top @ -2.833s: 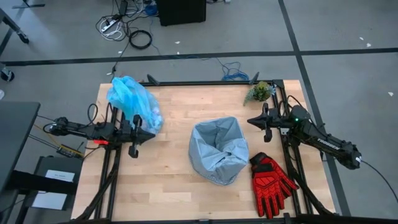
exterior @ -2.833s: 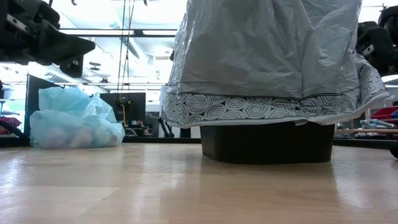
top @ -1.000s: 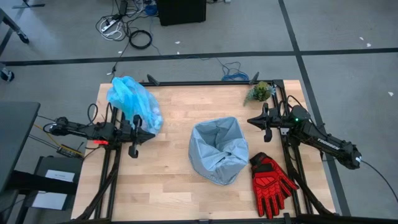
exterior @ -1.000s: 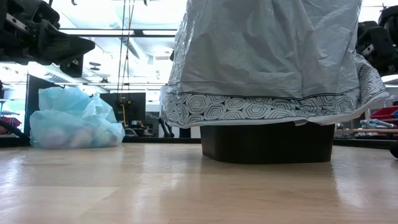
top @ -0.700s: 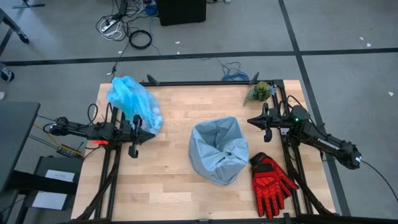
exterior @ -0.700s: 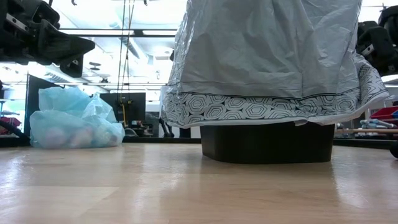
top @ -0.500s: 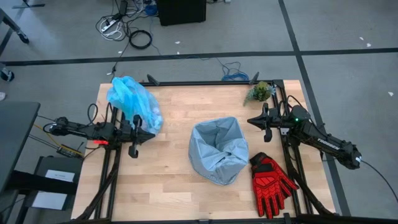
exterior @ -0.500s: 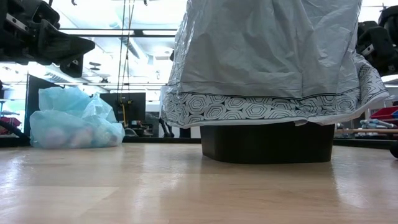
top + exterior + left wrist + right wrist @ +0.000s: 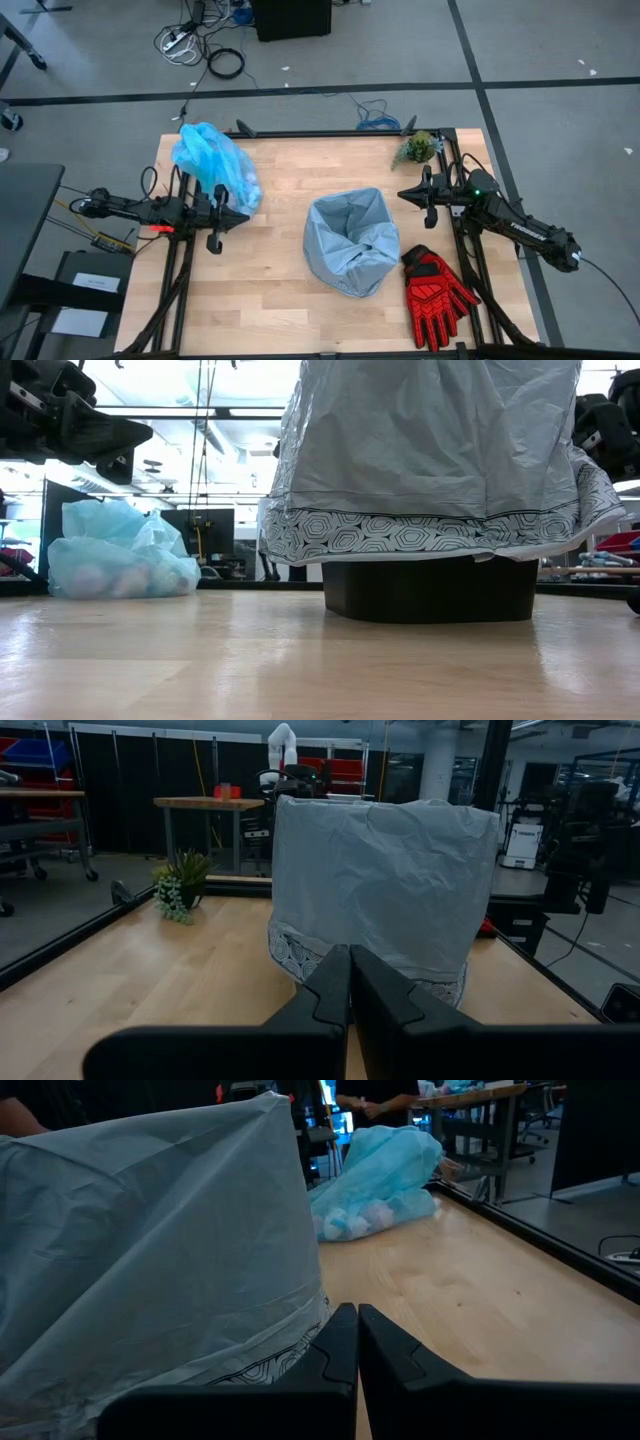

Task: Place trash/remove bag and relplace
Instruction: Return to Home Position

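The bright cyan-blue bag [image 9: 213,160] lies bunched on the table's far left, resting on its underside, with pale wads of trash [image 9: 365,1218] showing through its thin plastic. A black bin [image 9: 430,590] stands mid-table, lined with a paler grey-blue bag [image 9: 350,242] whose patterned hem drapes over its rim. My left gripper [image 9: 243,216] hovers shut at the table's left side, pointing level toward the bin. My right gripper [image 9: 404,194] hovers shut at the right side, also level, short of the bin.
A red-and-black work glove [image 9: 436,292] lies flat at the near right, beside the bin. A small green plant [image 9: 418,148] stands at the far right corner. Bare wood [image 9: 260,290] spreads in front of the bin and between it and the cyan bag.
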